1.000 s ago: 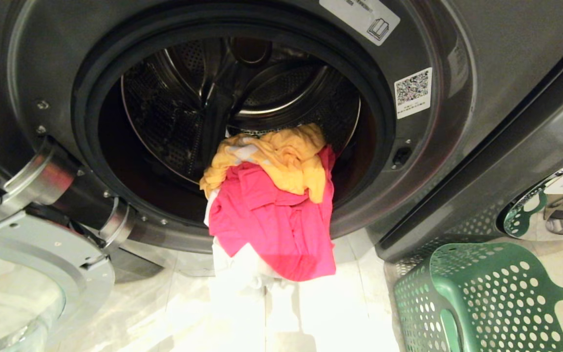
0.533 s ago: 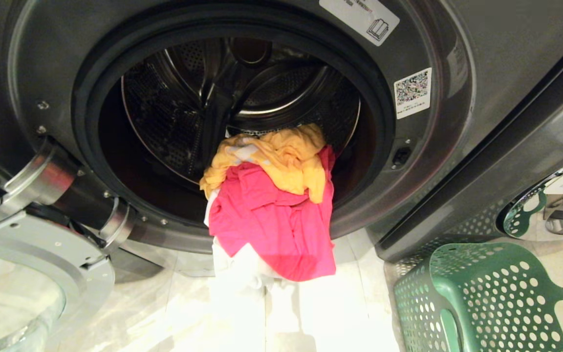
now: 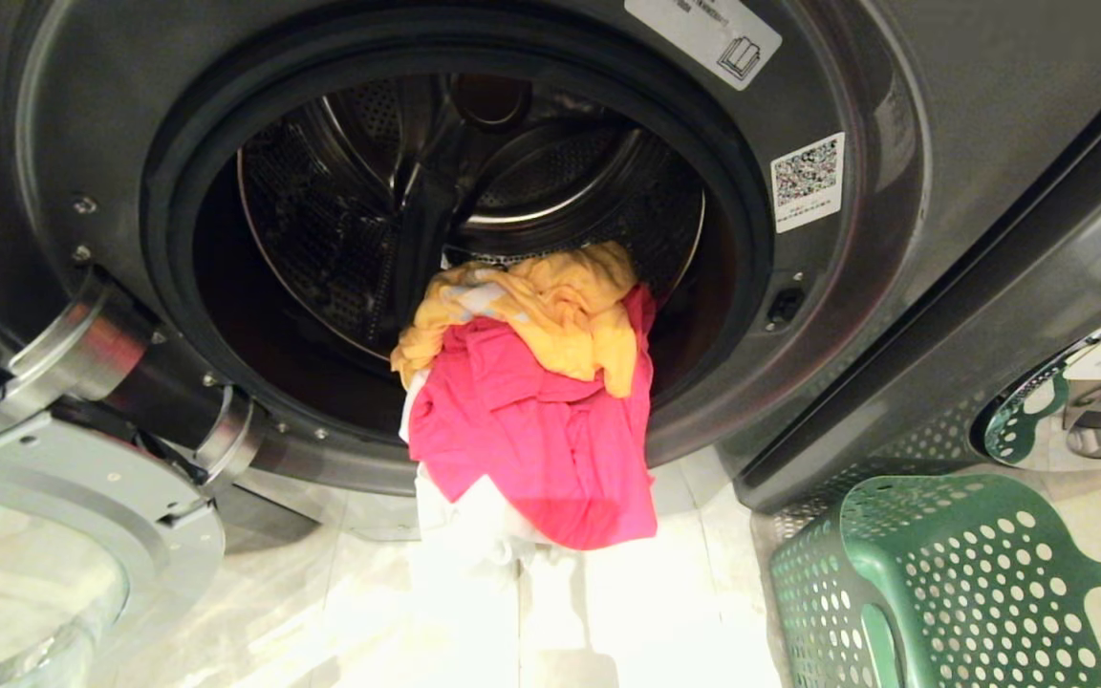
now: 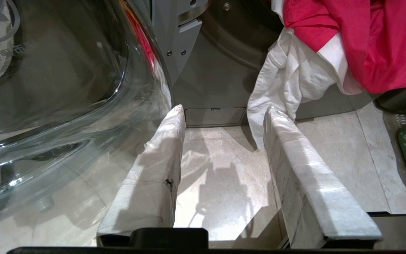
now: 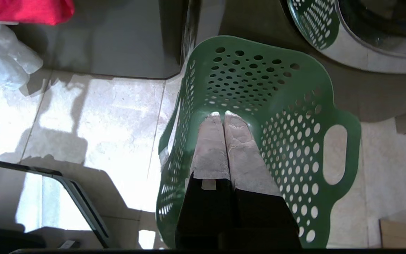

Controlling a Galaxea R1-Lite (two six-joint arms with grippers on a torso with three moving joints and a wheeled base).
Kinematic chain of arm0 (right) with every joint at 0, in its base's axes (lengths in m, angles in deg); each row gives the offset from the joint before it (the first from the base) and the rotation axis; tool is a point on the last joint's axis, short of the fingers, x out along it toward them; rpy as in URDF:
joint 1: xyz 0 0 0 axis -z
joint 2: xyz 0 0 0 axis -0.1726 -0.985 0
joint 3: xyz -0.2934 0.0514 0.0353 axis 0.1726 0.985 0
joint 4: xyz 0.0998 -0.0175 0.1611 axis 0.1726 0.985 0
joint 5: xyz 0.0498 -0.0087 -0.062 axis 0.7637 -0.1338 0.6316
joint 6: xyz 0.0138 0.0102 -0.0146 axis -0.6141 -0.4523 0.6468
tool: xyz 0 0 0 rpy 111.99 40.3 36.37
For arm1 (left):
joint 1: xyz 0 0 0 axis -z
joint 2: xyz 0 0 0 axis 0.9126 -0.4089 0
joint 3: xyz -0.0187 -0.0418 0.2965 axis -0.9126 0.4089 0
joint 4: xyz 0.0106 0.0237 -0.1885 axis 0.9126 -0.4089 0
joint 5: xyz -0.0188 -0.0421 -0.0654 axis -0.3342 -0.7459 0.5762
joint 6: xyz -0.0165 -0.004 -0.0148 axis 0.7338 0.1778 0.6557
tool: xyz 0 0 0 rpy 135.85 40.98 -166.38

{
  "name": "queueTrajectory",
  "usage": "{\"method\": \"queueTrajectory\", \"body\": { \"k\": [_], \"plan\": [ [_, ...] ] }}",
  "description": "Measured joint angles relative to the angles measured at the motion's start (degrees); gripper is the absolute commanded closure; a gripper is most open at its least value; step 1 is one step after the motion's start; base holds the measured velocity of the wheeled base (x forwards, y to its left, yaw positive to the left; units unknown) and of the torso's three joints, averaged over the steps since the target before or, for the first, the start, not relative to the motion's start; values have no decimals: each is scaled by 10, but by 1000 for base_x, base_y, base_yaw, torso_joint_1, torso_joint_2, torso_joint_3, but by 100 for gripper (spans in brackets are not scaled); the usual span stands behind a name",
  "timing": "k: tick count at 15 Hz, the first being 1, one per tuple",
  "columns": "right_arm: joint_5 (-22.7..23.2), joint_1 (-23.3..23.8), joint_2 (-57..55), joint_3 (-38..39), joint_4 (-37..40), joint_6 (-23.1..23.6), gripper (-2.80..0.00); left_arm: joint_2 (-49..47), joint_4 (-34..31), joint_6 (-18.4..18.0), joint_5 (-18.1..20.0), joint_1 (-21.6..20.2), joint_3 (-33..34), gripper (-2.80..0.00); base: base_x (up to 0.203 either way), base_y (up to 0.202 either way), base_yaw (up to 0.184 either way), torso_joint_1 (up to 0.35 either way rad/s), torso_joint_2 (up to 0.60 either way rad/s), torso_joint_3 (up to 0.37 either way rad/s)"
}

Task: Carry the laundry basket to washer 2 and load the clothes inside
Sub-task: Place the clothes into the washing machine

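Only a QR-code sticker (image 3: 807,181) and a white printed label on washer 2 (image 3: 942,115) show, unreadable.

Pale tiled floor (image 3: 665,612) and a neighbouring washer's door (image 5: 365,53)

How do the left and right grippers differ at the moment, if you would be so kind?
The left gripper stands open, the right gripper shut. The left hangs over bare floor near the white garment; the right hangs over the laundry basket. Both hold nothing and have pale-wrapped fingers.

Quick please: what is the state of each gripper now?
Left gripper: open, holding nothing.
Right gripper: closed, empty, over the basket.
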Motion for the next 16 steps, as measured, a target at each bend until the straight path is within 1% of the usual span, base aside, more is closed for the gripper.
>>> {"method": "queueTrajectory", "body": {
  "k": [7,16],
  "plan": [
    [6,0,0,8,-24,2,0,0,0,0,0,0,0,0,0,0,0,0,0,0],
    [6,0,0,10,-27,0,0,0,0,2,-1,0,0,0,0,0,0,0,0,0]
  ]
}}
